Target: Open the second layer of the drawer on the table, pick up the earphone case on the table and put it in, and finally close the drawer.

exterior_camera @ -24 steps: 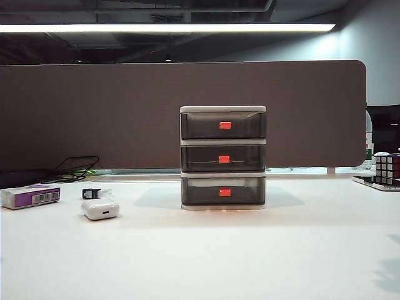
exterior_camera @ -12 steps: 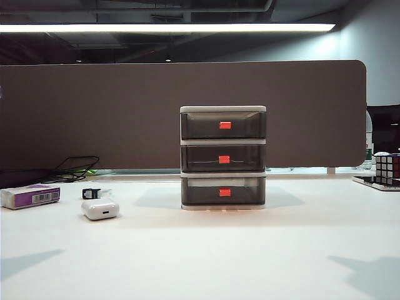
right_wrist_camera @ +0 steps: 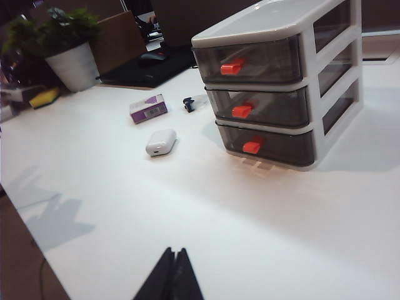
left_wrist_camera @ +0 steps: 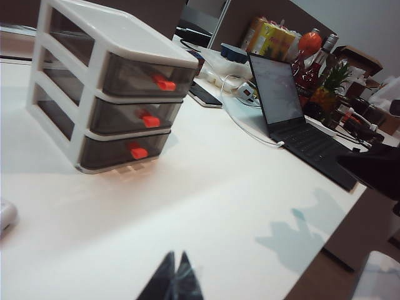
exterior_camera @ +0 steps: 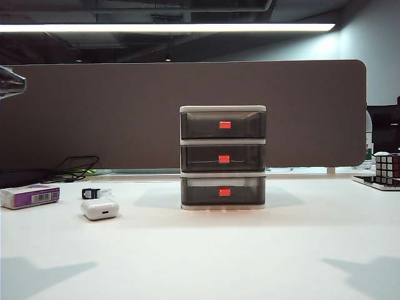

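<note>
**Both tools closed and clear of the work; drawer cabinet shut, earphone case on the desk**

I see the drawer (exterior_camera: 223,157) standing upright near the middle of the desk (exterior_camera: 206,256), its white frame intact and all three smoky grey layers pushed fully in. The second layer of the drawer (exterior_camera: 223,159) sits flush with the ones above and below it, its red-orange handle facing the exterior camera.

The earphone case (exterior_camera: 100,209) lies flat on the desk, well to the left of the cabinet in the exterior view and apart from it. Just behind it rests a small black clip-like object (exterior_camera: 91,194), and further left a white-and-purple box (exterior_camera: 30,196). A puzzle cube (exterior_camera: 387,169) stands at the far right edge.

The left tool (left_wrist_camera: 174,280) shows only its dark fingertips in its wrist view; the tips meet with no gap, so I read it as fully closed and holding nothing. It hangs above bare desk, well short of the cabinet. A laptop (left_wrist_camera: 294,119) sits open on the desk near its edge in that view.

The right tool (right_wrist_camera: 172,278) likewise shows its tips pressed together, empty, above bare desk and well apart from both cabinet and case. A potted plant (right_wrist_camera: 69,47) stands off the desk's far side in that view.
</note>
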### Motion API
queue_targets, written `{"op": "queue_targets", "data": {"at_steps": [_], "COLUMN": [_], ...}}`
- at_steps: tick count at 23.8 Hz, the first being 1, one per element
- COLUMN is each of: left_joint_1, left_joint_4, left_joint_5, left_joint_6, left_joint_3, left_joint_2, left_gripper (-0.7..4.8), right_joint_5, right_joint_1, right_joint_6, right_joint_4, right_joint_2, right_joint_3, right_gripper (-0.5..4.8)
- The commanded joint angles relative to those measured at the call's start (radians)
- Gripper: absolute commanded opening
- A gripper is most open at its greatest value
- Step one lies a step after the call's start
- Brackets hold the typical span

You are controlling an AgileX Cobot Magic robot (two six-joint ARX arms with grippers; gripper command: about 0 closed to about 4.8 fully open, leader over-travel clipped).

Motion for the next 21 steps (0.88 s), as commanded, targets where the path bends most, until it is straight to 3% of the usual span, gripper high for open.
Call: {"op": "queue_targets", "data": {"at_steps": [1, 5, 12, 16, 17, 20, 21], "left_joint_1": [-0.105, -0.212, -0.221, -0.221, -0.221, -0.221, -0.221], "left_joint_4": [0.025, 0.147, 0.372, 0.616, 0.736, 1.026, 1.199], "left_joint_5": [-0.101, -0.196, -0.211, -0.184, -0.156, -0.155, -0.164], "left_joint_6": [0.0, -0.008, -0.025, -0.025, -0.036, -0.131, -0.193], "left_joint_3": [0.002, 0.006, 0.049, 0.11, 0.131, 0.136, 0.136], "left_joint_2": [0.003, 0.061, 0.361, 0.67, 0.797, 0.987, 1.089], "left_gripper": [-0.04, -0.03, -0.02, -0.02, -0.02, -0.01, 0.12], "right_joint_5": [-0.006, 0.018, 0.225, 0.303, 0.313, 0.313, 0.317], "right_joint_1": [0.002, 0.041, 0.177, 0.23, 0.237, 0.237, 0.236], "right_joint_6": [0.047, 0.053, 0.053, 0.093, 0.099, 0.098, 0.097], "right_joint_4": [0.024, 0.093, 0.092, 0.089, 0.09, 0.089, 0.088], "right_joint_2": [-0.002, -0.001, 0.002, 0.003, 0.002, 0.003, 0.003], "right_joint_3": [-0.003, 0.019, 0.084, 0.093, 0.098, 0.126, 0.145], "right_gripper": [-0.05, -0.05, -0.05, -0.05, -0.05, -0.05, -0.05]}}
